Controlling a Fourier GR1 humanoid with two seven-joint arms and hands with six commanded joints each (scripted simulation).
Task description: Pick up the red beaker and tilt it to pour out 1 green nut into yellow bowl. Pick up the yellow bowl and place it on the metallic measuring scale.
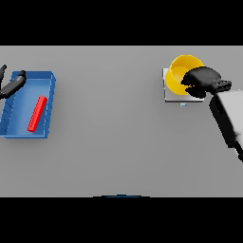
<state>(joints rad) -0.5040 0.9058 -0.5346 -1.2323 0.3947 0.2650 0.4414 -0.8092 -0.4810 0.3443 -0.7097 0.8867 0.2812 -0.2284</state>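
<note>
The yellow bowl (181, 71) rests on the metallic measuring scale (171, 95) at the table's far right. My right hand (203, 80) covers the bowl's right side, with its fingers curled over the rim. Whether a green nut lies inside the bowl is hidden. The red beaker (37, 113) lies on its side in a blue tray (50, 95) at the far left. My left hand (12, 85) shows at the tray's upper left corner, fingers straight, holding nothing.
The blue tray stands against the table's left edge. A small blue mark (183, 105) sits at the scale's front edge. Bare grey table (109, 118) stretches between the tray and the scale.
</note>
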